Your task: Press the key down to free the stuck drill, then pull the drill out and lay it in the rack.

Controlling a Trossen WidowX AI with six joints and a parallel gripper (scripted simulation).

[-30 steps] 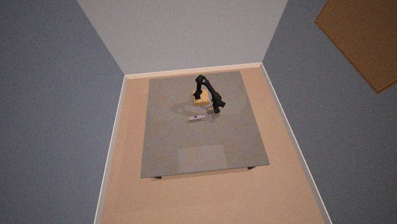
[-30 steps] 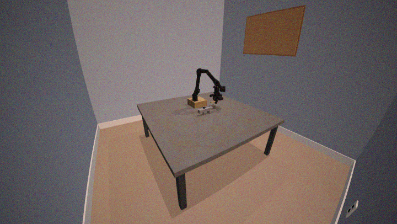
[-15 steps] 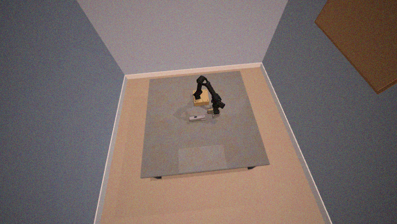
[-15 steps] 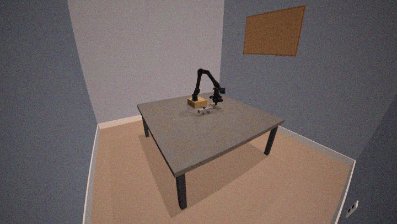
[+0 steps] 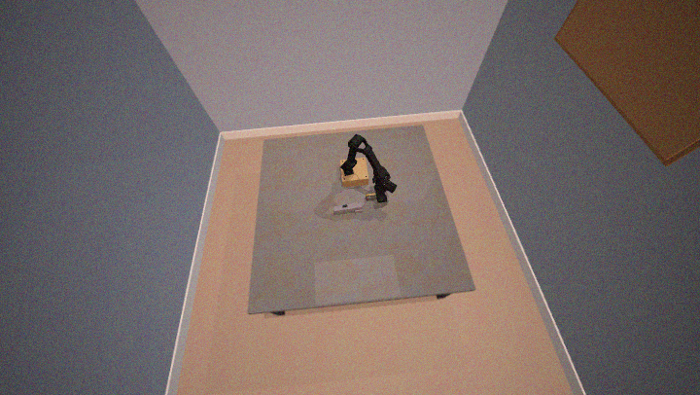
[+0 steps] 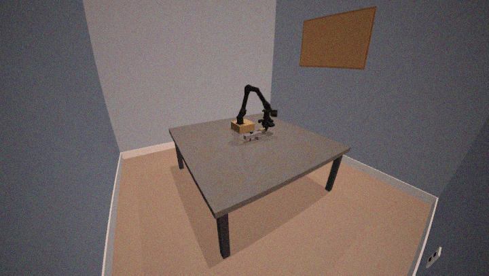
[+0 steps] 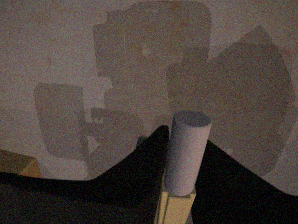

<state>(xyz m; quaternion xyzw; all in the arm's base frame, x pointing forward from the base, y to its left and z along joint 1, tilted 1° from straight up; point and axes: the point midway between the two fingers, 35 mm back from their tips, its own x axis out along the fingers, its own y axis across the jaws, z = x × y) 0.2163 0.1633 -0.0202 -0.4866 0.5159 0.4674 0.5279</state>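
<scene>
My gripper points down over the table, in front of and to the right of the arm's base. It is shut on the drill, whose grey cylinder and yellow part show between the black fingers. A small yellow piece shows just left of the fingers in the top and exterior views. I cannot tell whether it belongs to the drill or the rack. A long pale grey block with a small dark part on top lies further left. The key is too small to tell.
The arm stands on a wooden box on the grey table. The corner of a wooden block shows at the wrist view's left edge. Arm shadows fall across the table there.
</scene>
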